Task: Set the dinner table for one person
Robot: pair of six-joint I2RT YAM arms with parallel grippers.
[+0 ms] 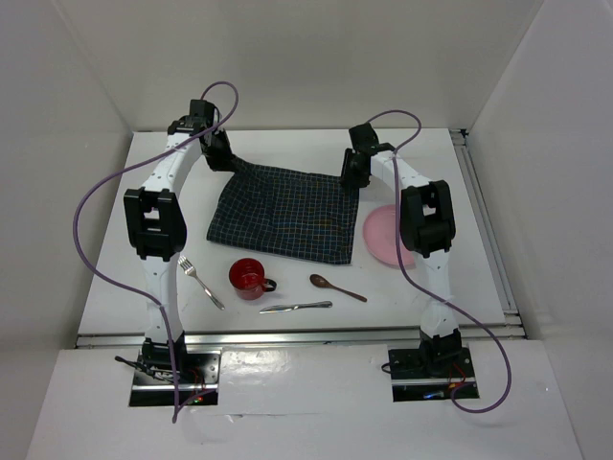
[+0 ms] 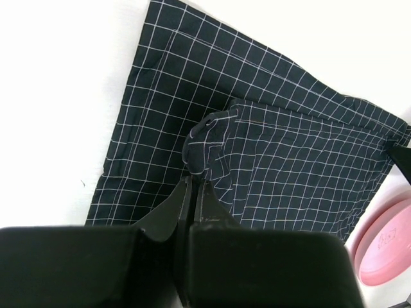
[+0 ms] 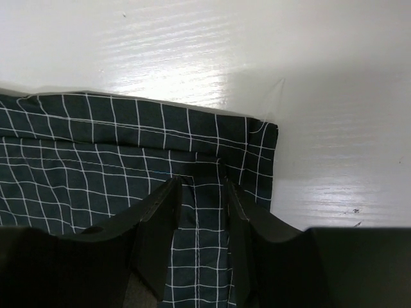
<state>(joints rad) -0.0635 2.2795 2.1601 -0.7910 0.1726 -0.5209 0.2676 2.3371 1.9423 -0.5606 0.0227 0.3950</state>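
Two grippers are sitting at the far corners of the checked cloth (image 1: 287,216); left gripper (image 2: 194,184) is clamping a bunched corner of it, jaws pressed together, fabric folding back over itself there; right gripper (image 3: 202,191) is sitting spread, one finger on each side of a strip of cloth just inside the hemmed corner; can't tell if it's touching.

Under all of it the dinner table (image 1: 287,149) is showing as a large flat white rectangle, plain and matte, filling the middle of the overhead view between white walls, arm bases at its near edge; in the right wrist view its surface is throwing a soft glare, with faint grain and a few dark specks.

Cloth is lying mid-table, dark navy with a thin white grid; pink plate (image 1: 381,235) is lying just beside its right edge, partly under the right arm.

Near row, left to right: fork (image 1: 199,281); red mug (image 1: 247,276); knife (image 1: 295,308); spoon (image 1: 335,287); all are lying apart from each other on bare white, near the cloth's near edge.
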